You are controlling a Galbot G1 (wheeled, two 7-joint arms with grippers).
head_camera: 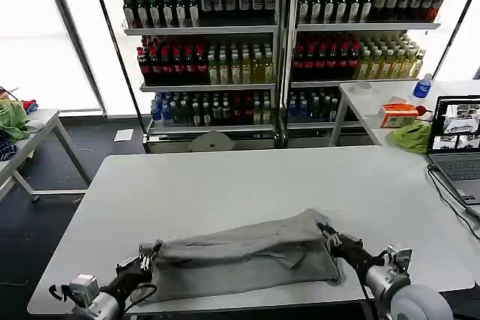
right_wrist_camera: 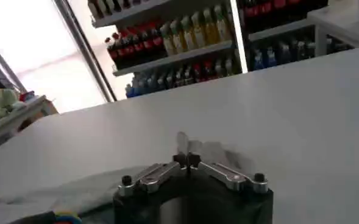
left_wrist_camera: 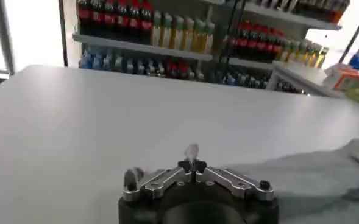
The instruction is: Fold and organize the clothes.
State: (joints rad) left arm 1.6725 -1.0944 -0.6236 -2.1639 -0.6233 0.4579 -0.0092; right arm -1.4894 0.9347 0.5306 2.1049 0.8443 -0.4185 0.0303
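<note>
Slippage looks likeliest: between the left claw (head_camera: 148,251) and right claw (head_camera: 328,231), both pinched together on its ends, the light grey crumpled shirt (head_camera: 244,256) sags on the white table (head_camera: 225,185).

A light grey shirt (head_camera: 244,256) is lying bunched in a long, wrinkled band across the near part of the white table (head_camera: 225,185), running from the near left edge up toward the right, its surface creased.

Bright window (head_camera: 45,28) daylight glares behind; wrist views soft, backgrounds blurred.
</note>
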